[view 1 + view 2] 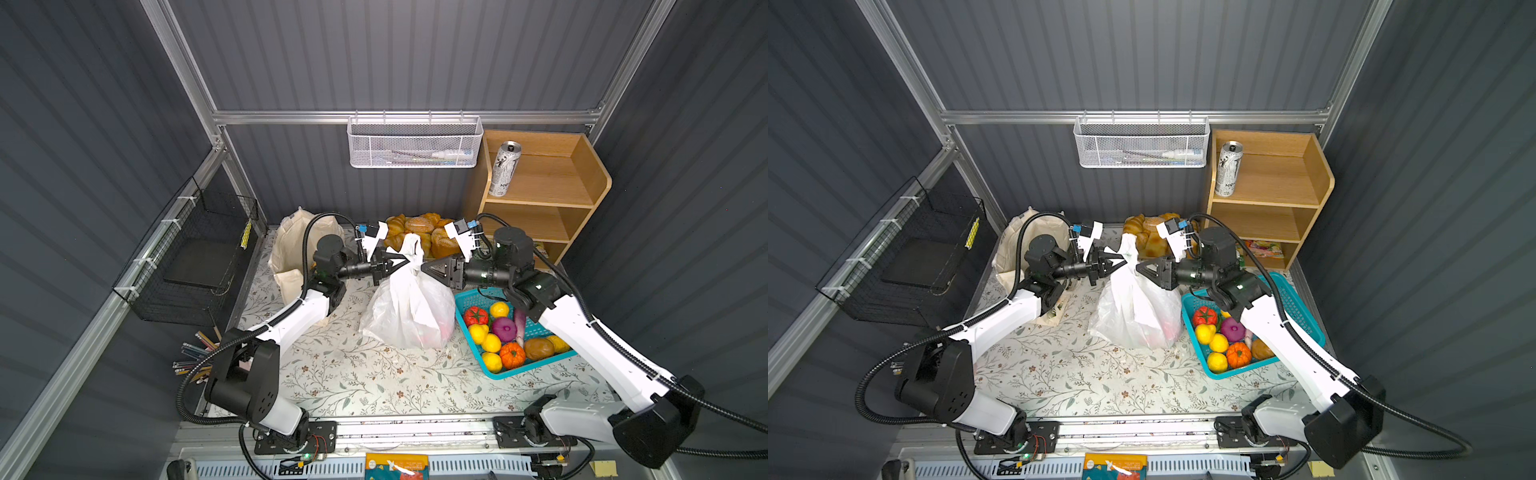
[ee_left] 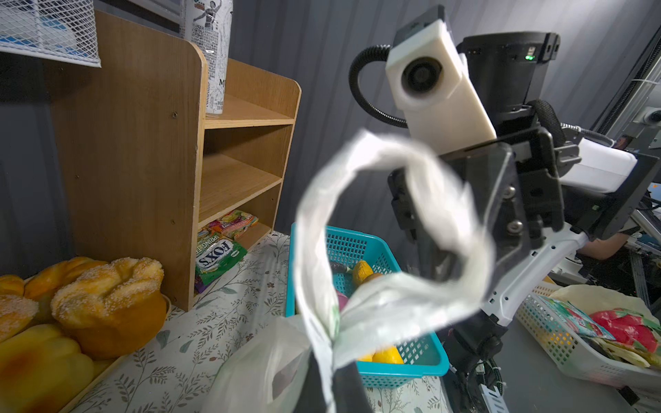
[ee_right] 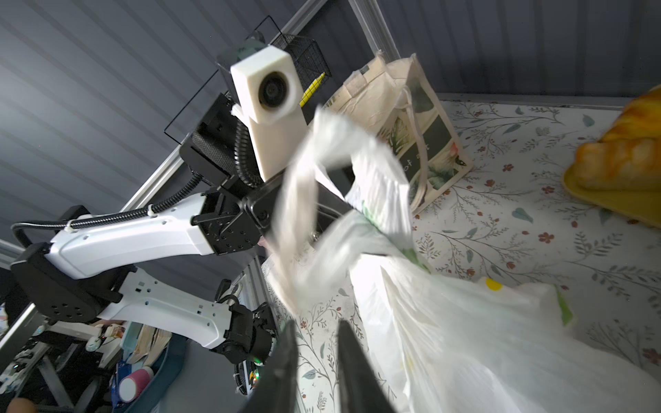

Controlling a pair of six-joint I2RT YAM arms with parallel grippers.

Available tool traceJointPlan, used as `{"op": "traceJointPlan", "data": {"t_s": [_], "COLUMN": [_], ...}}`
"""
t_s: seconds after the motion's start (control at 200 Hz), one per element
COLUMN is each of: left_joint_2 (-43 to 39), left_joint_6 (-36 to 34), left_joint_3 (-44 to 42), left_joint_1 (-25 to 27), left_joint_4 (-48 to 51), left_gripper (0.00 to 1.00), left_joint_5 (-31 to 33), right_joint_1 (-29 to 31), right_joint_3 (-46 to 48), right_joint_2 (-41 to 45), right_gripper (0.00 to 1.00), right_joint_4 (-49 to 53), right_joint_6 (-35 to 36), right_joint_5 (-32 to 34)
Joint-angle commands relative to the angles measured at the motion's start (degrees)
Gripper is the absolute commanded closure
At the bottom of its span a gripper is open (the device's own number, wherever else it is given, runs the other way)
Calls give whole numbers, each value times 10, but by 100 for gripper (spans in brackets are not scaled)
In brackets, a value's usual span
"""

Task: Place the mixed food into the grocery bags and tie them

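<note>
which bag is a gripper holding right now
The white plastic carrier bag mid-table: the left gripper pinches its handle. The cream canvas tote stands at the back left, no gripper on it.

The left arm, white-shelled with black joints, and the matching right arm both reach inward from the front bases. Their wrists are bent so that the two grippers lie roughly level and point at each other, tips close but apart in both top views. The left gripper, black and tapered, has its jaws closed, pinching a twisted handle of the thin translucent white plastic carrier bag. The right gripper has its dark fingers parted, with a clear gap between them.
</note>
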State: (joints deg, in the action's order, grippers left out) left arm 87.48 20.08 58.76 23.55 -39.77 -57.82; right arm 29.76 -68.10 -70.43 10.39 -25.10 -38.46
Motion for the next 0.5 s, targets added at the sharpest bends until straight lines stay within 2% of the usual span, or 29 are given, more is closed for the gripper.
{"op": "traceJointPlan", "data": {"t_s": [0.0,0.15,0.24,0.355,0.495], "left_joint_2": [-23,-32,-36,-39,-37], "left_joint_6": [-15,-49,-68,-86,-94], "left_joint_3": [-2,-1,2,7,11], "left_joint_1": [-3,-3,-3,-3,-3], "left_joint_4": [4,56,83,110,123], "left_gripper": [100,100,100,100,100], "left_joint_5": [-2,-11,-12,-18,-23], "right_joint_1": [0,0,1,2,3], "right_joint_3": [-22,-107,-166,-219,-262], "right_joint_2": [15,-16,-55,-102,-154], "right_gripper": [35,16,11,8,11], "right_joint_4": [28,104,144,153,152], "right_joint_6": [32,86,109,108,99], "right_joint_5": [49,83,73,56,34]}}
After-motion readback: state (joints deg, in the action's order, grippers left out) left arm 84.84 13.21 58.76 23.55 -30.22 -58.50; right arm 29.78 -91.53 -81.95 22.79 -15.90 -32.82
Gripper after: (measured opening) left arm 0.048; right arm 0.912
